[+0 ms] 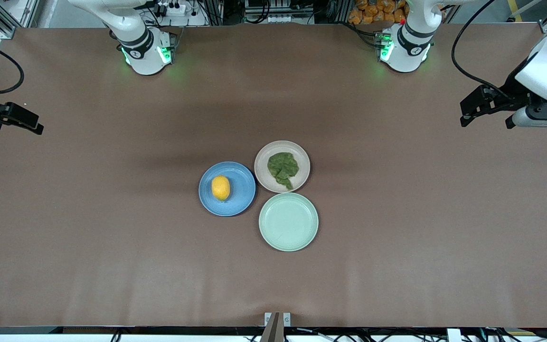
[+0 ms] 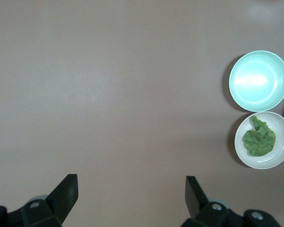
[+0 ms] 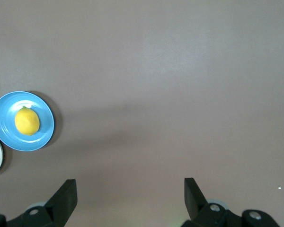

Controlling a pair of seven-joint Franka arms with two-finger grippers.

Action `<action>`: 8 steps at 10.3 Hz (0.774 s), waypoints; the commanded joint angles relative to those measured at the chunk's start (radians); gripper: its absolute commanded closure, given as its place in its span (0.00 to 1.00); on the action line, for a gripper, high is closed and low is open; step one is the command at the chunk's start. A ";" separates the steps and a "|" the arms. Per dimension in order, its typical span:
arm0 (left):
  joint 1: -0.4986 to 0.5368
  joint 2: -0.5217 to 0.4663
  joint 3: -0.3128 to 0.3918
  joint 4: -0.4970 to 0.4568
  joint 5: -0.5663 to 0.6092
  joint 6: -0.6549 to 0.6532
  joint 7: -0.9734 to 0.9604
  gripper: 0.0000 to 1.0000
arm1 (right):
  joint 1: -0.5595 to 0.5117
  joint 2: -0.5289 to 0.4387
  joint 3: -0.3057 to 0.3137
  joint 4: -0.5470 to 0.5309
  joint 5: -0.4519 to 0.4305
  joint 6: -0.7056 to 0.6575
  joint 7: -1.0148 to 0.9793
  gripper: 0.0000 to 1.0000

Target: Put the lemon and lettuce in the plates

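The left gripper (image 2: 128, 198) has its fingers spread wide with nothing between them, and it hangs over bare brown table (image 1: 397, 266) at the left arm's end. The right gripper (image 3: 128, 198) is the same, fingers wide apart and empty, up over the right arm's end of the table; both arms wait out at the edges, well apart from the plates.

Out from there toward the middle sit three plates bunched together, rims touching or all but touching. The lemon (image 1: 221, 187) is a small, smooth, yellow-orange oval lying on its side roughly in the middle of the blue plate (image 1: 240, 202), which is the one toward the right arm's end. The lettuce (image 1: 283, 168) is a crumpled dark green leaf with ruffled edges (it covers a good part of the plate's flat) lying in the beige-pink plate (image 1: 261, 173), just beside the blue one and a little farther from the front camera.

The mint-green plate (image 1: 288, 222) sits nearest the front camera, against the other two, and carries nothing. In the left wrist view it shows a bright glare on its flat, next to the lettuce plate. Nothing stands between either gripper and the plates; the brown cloth around them is open.
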 commanded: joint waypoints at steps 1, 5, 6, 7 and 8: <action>0.005 -0.013 -0.007 0.009 0.027 -0.054 0.024 0.00 | 0.002 -0.010 -0.002 0.003 0.012 -0.012 -0.007 0.00; 0.003 -0.013 -0.007 0.009 0.027 -0.054 0.024 0.00 | 0.002 -0.010 -0.002 0.009 0.012 -0.012 -0.007 0.00; 0.002 -0.015 -0.007 0.009 0.036 -0.054 0.024 0.00 | 0.002 -0.010 -0.003 0.009 0.012 -0.012 -0.007 0.00; 0.000 -0.017 -0.007 0.009 0.038 -0.054 0.024 0.00 | 0.002 -0.010 -0.002 0.009 0.012 -0.012 -0.007 0.00; 0.000 -0.017 -0.008 0.009 0.038 -0.054 0.024 0.00 | 0.002 -0.010 -0.002 0.009 0.012 -0.012 -0.007 0.00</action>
